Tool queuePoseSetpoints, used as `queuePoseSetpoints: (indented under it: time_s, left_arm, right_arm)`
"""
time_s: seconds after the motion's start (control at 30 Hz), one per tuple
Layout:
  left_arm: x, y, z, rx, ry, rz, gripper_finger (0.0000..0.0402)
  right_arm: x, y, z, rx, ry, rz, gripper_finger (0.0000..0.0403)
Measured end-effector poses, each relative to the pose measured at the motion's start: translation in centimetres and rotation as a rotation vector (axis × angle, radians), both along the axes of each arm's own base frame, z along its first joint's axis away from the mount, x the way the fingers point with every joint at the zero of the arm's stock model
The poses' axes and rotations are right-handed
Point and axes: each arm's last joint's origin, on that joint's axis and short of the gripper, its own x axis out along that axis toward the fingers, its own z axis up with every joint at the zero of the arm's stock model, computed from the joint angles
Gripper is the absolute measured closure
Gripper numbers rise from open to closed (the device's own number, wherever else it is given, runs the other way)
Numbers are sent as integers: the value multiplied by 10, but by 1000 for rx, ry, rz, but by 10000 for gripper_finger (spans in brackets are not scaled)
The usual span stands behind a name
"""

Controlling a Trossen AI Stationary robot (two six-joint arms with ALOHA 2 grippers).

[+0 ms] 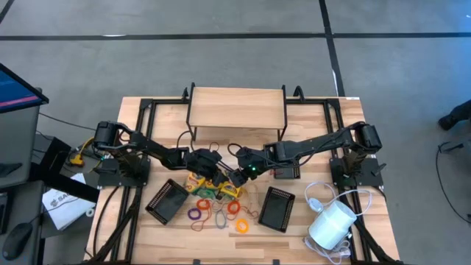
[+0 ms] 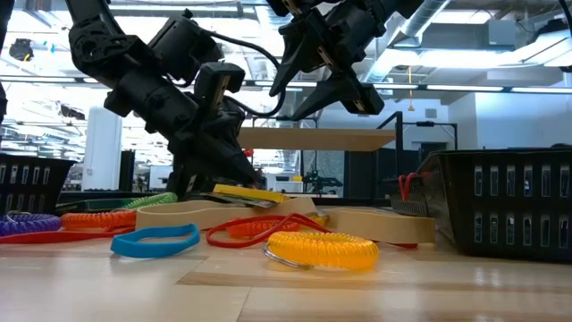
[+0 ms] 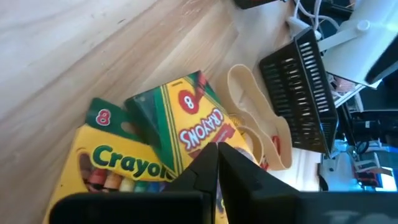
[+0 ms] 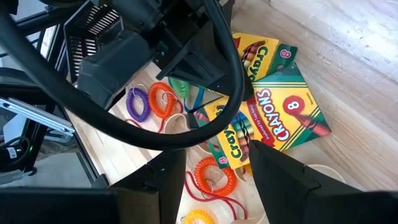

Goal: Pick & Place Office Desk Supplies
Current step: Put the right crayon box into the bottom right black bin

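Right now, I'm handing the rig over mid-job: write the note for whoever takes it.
Left gripper: jaws shut, down on the pile of crayon boxes at table centre; whether it holds a box cannot be told.
Right gripper: jaws open, empty, raised over the same pile.
Coiled loops, orange, purple and yellow, lie loose just in front of the boxes, between the two black mesh trays.
Done: nothing shows in either tray.
Left: boxes and all loops still to be placed.

"Crayola", "CRAYONS" and "8" on the crayon boxes (image 3: 180, 127) (yellow-and-green)
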Motion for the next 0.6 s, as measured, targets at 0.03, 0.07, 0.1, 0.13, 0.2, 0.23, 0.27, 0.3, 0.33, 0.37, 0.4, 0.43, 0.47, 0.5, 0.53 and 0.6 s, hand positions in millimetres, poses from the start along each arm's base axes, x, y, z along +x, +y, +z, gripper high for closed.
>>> queuePoseSetpoints:
  time_s: [0.03,0.07,0.1,0.13,0.2,0.23,0.27,0.3,0.33,0.37,0.4,0.43,0.47,0.5,0.53,0.6]
  left_arm:
    - [0,0,-1,1,10,2,395]
    - [-1,0,-2,2,22,3,395]
    - [-2,0,-3,1,34,3,396]
    - [-2,0,-3,1,44,4,395]
    - [-4,0,-5,0,65,1,388]
    - [-4,0,-6,0,74,1,383]
    - [-4,0,-6,0,78,1,376]
    - [-4,0,-6,0,78,1,367]
    - [-4,0,-6,0,77,1,357]
    - [-4,0,-6,0,77,1,346]
    - [-4,0,-6,-1,76,0,335]
    - [-4,0,-5,0,75,0,323]
    - [-4,0,-5,0,74,0,311]
    - [-4,0,-5,1,73,-1,299]
    - [-4,0,-5,1,72,-1,288]
    - [-4,0,-5,1,71,-1,266]
  right_arm:
    - [0,0,0,3,1,-3,230]
    - [0,0,0,8,2,-9,230]
    - [0,0,0,11,3,-13,230]
    - [0,0,0,19,6,-21,230]
    - [-1,2,-1,51,23,-39,230]
    - [-2,3,-1,68,34,-43,230]
    - [-3,5,-2,76,46,-49,230]
    - [-4,7,-2,80,59,-52,230]
    - [-5,8,-3,80,69,-50,230]
    - [-6,9,-4,79,80,-50,230]
    - [-7,9,-4,79,90,-51,230]
    - [-8,9,-5,81,101,-57,230]
    - [-8,8,-5,82,110,-61,230]
    - [-9,8,-6,80,116,-63,230]
    - [-9,8,-6,76,122,-66,230]
    - [-10,7,-7,61,122,-81,230]
